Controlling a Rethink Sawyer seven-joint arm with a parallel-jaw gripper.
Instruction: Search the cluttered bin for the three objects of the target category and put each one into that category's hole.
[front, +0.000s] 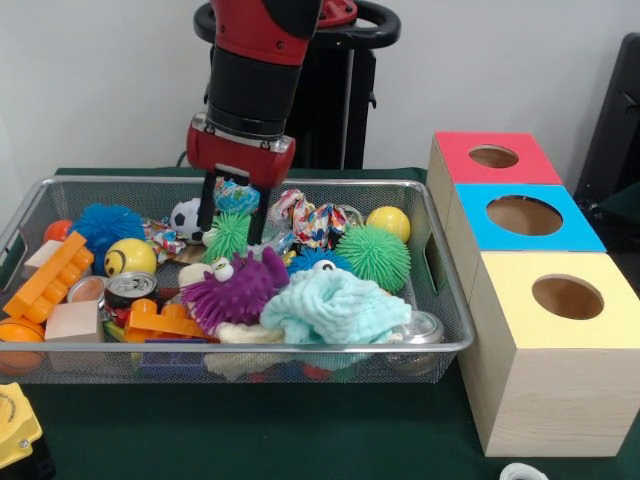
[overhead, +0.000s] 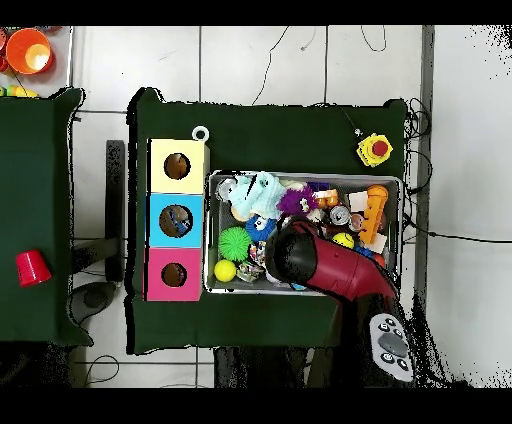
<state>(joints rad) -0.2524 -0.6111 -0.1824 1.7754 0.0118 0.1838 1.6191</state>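
My gripper hangs low over the far side of the wire-mesh bin, its two black fingers spread and holding nothing, straddling a small green spiky ball. What looks like a crushed clear bottle shows just right of that ball; I judge any others buried or out of sight. The sky-blue hole waits in the middle pale wooden box, right of the bin, between the red-topped box and the yellow-topped box. The risk from here, as I judge it: closing now would seize the soft, rubbery spiky ball or snag the knotted fabric rope beside it, the wrong category. A shiny round metal can to the near left could also pass for a bottle by its glint. The fluffy mint cloth and purple spiky toy may be blanketing crinkly plastic beneath, which would slip or crumple under pressure.
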